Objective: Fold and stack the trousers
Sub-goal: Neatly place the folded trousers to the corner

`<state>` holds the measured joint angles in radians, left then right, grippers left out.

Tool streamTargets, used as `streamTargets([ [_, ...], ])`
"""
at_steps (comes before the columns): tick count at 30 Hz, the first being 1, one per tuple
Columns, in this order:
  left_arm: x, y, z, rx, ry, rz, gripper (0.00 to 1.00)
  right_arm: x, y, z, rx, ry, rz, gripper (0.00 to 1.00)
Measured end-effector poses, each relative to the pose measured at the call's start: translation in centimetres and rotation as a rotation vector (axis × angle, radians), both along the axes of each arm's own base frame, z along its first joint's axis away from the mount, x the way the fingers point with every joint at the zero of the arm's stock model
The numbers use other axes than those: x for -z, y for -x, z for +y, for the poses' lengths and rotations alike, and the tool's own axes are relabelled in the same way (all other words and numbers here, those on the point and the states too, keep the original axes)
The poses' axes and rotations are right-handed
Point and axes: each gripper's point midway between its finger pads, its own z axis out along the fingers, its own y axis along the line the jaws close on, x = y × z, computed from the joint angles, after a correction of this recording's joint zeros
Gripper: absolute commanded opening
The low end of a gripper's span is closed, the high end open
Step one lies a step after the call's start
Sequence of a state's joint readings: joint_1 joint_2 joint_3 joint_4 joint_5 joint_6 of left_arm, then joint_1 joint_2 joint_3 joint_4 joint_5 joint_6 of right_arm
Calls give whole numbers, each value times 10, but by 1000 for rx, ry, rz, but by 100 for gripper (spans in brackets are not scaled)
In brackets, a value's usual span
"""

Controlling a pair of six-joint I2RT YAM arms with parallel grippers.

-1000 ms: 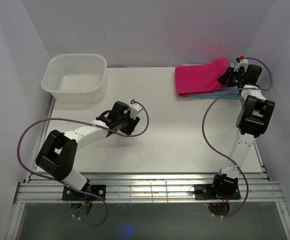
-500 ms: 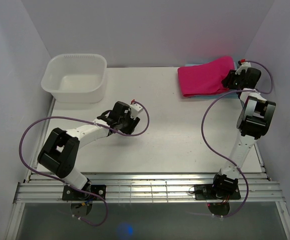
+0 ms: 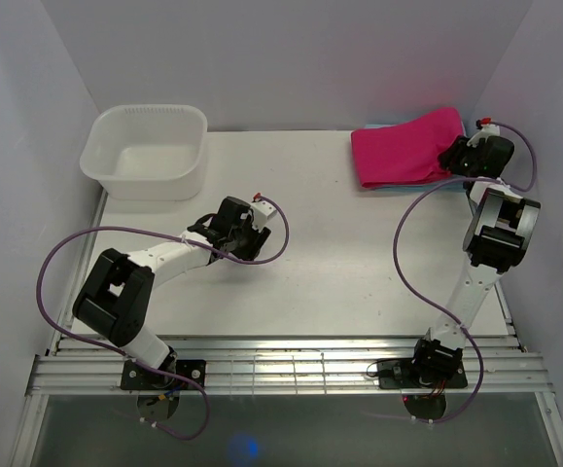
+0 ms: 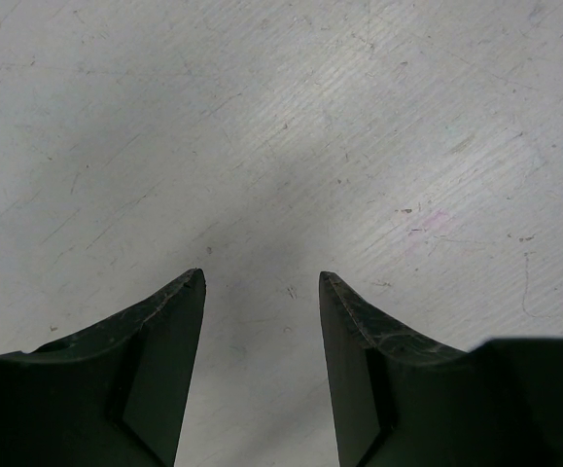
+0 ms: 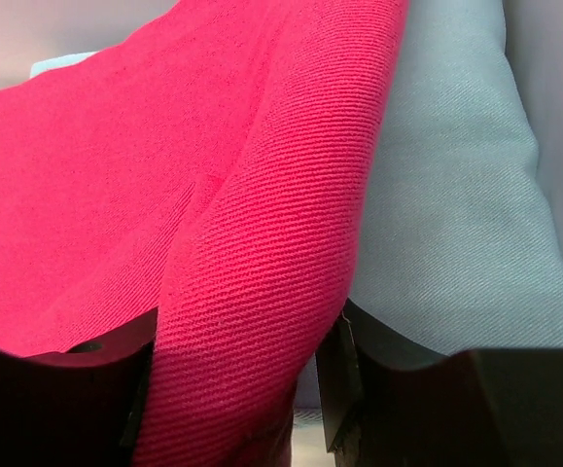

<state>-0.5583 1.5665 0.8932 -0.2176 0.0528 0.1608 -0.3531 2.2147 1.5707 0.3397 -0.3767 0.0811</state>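
The right tool (image 5: pixel 247 336) has its two fingers closed on a fold of the pink trousers (image 3: pixel 403 151). The soft fold bulges up between the fingers. The trousers lie folded at the far right corner of the tabletop (image 3: pixel 339 263). A light blue cloth (image 5: pixel 456 195) touches them and peeks out from under their right edge.

The left tool (image 4: pixel 262 282) has its fingers apart and holds nothing. Only the scratched tabletop shows between them. It sits near the middle of the tabletop, well apart from the trousers. A white plastic tub (image 3: pixel 145 185) stands at the far left corner.
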Motion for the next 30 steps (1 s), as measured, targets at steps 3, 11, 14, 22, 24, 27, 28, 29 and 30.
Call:
streamTargets([
  [3, 0, 0, 0, 0, 0, 0, 61, -3, -1, -3, 4, 3, -8, 8],
  [11, 0, 0, 0, -1, -1, 0, 62, -1, -3, -23, 54, 51, 23, 70],
  [14, 1, 0, 4, -10, -4, 10, 62, -3, -2, -42, 101, 123, 30, 80],
  [22, -14, -15, 21, -78, 30, 23, 63, -10, 17, -68, 191, 284, 119, 90],
  [24, -19, -15, 25, -93, 45, 24, 63, -25, 25, -67, 195, 318, 128, 90],
  [27, -28, -15, 34, -120, 76, 34, 65, -61, 38, -61, 181, 374, 113, 90],
  [28, -30, -15, 36, -129, 90, 43, 66, -78, 42, -57, 173, 397, 95, 90],
  [29, -33, -15, 39, -137, 105, 55, 72, -93, 47, -53, 164, 415, 82, 90],
  [30, -35, -15, 42, -147, 120, 69, 75, -107, 52, -48, 150, 428, 71, 90],
])
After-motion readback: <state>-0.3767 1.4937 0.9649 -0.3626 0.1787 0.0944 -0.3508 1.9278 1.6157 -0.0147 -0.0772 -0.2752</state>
